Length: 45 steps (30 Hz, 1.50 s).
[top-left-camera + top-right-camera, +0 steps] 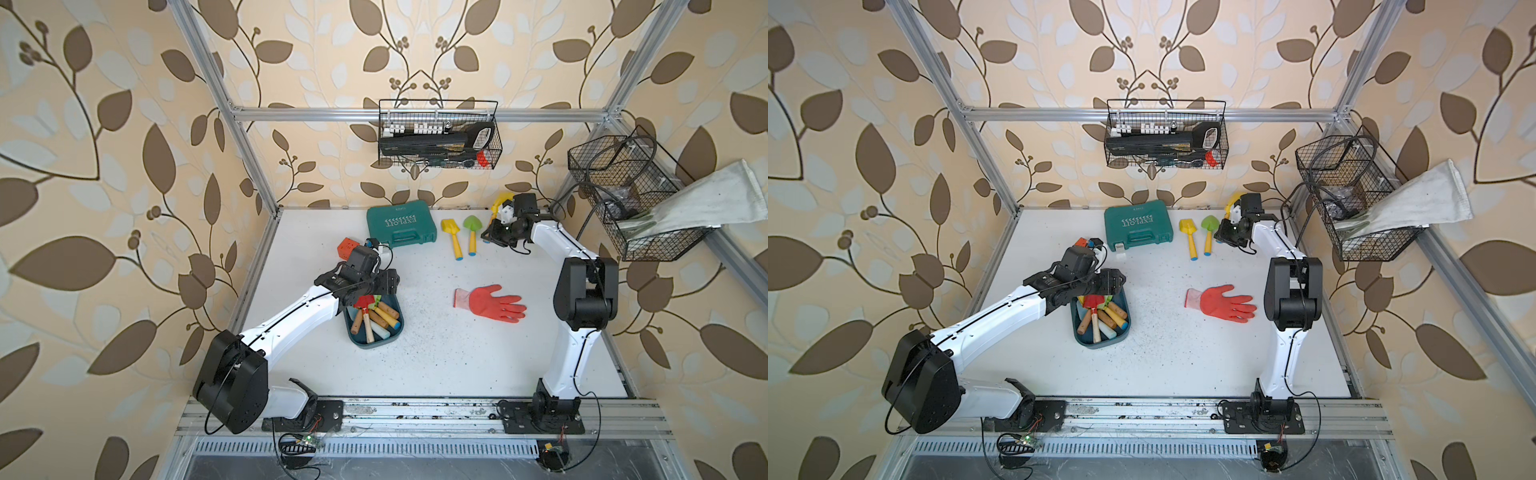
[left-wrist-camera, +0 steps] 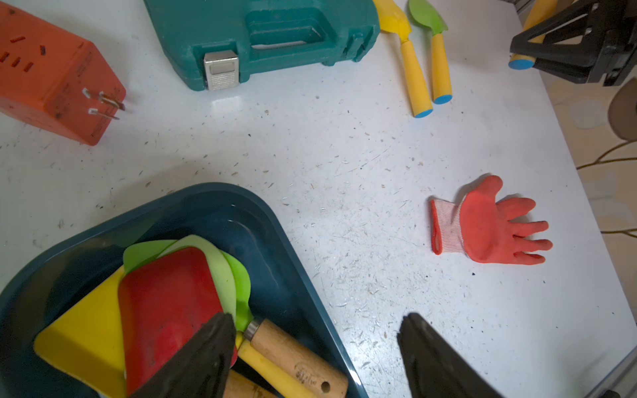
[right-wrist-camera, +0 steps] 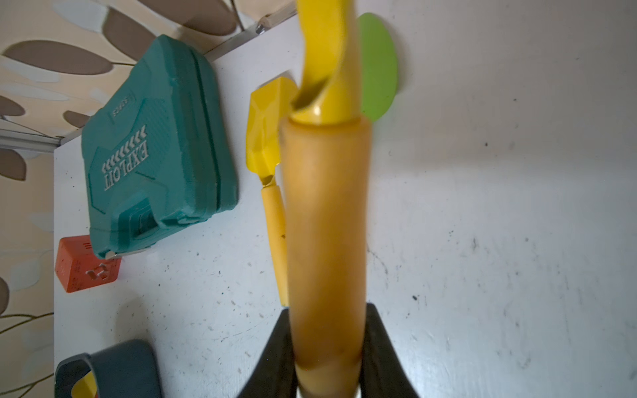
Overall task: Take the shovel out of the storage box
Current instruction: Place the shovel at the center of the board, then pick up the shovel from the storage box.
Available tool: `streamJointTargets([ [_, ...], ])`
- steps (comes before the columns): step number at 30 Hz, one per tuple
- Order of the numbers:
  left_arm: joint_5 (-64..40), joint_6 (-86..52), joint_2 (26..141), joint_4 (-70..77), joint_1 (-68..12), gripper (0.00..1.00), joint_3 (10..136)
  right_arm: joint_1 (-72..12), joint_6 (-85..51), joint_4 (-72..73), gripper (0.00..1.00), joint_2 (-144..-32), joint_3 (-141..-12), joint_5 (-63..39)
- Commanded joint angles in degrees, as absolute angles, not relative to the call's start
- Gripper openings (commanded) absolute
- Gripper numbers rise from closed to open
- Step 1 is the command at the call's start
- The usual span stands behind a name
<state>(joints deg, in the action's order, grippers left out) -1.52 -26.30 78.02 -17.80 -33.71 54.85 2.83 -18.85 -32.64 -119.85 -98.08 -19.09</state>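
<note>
Left tool (image 2: 317, 320) over storage box (image 2: 269, 248), jaws wide apart, gripping nothing. One finger (image 2: 206, 355) above the red shovel (image 2: 169, 303) blade inside the box; contact unclear. Other finger outside the box rim, over bare counter (image 2: 344, 155). Red shovel lies in the box atop yellow and green blades. Right tool (image 3: 327, 327), well apart from the box, clamped on a yellow shovel (image 3: 327, 224) handle.

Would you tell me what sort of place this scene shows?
Probably a robot test cell dressed as a home garden-tool corner: an aluminium frame against leaf wallpaper, a hanging wire basket of tools, and toy shovels and a work glove on a white table.
</note>
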Motion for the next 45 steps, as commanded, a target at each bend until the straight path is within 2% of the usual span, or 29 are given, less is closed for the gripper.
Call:
streamJointTargets([
  [1,-0.74,-27.22,78.44,-19.92,-33.41,0.81,57.72,4.16,-16.57,-38.14,0.18,-124.71,-102.02,-21.16],
  [16,0.23,-28.28,79.98,-21.60,-32.55,0.78,57.99,6.06,-15.64,-38.39,0.21,-135.07,-108.79,-26.96],
  [22,0.20,-28.35,80.50,-21.51,-32.34,0.78,58.05,6.30,-15.82,-38.11,0.31,-136.84,-109.52,-28.65],
  [29,0.00,-28.41,80.86,-21.55,-32.32,0.78,58.13,6.26,-16.80,-35.45,0.40,-133.81,-106.58,-26.84],
  [32,0.01,-28.51,80.77,-21.40,-32.26,0.78,58.04,6.08,-17.83,-33.87,0.47,-130.12,-103.34,-24.72],
  [36,0.00,-28.49,80.85,-20.97,-32.09,0.78,57.74,3.17,-18.61,-29.32,0.56,-117.93,-93.46,-16.08],
  [39,-0.21,-28.54,81.42,-20.84,-31.84,0.78,57.74,-1.99,-20.06,-23.94,0.60,-105.11,-81.64,-10.22],
  [45,-0.92,-28.87,82.09,-21.35,-31.38,0.78,58.07,-14.99,-24.96,-13.91,0.62,-83.37,-57.68,-7.30],
])
